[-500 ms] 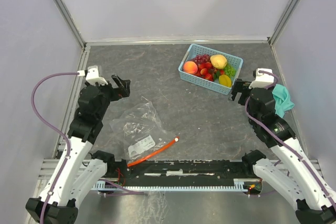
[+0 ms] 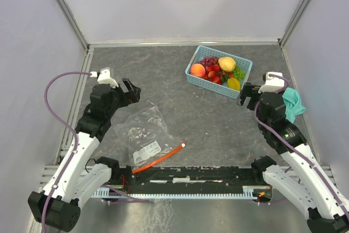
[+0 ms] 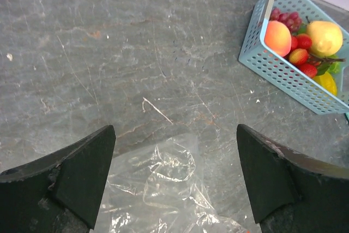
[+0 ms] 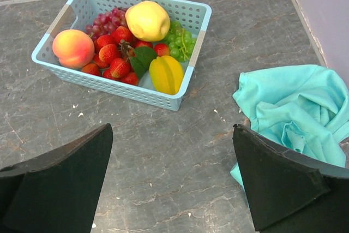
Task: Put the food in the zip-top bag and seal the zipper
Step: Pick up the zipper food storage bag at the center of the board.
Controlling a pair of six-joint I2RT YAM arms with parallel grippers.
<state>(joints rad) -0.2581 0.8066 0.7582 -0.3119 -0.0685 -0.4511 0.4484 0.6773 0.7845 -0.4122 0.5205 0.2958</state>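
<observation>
Both are spread and empty: the left claw hangs over the clear crinkly zip-top bag lying flat on the grey table, and the right claw is near the light-blue plastic basket of small toy fruits. Pinched badly, the limp film could slide or stay shut.

1 overhead, 2 wrist views — shared basket
</observation>
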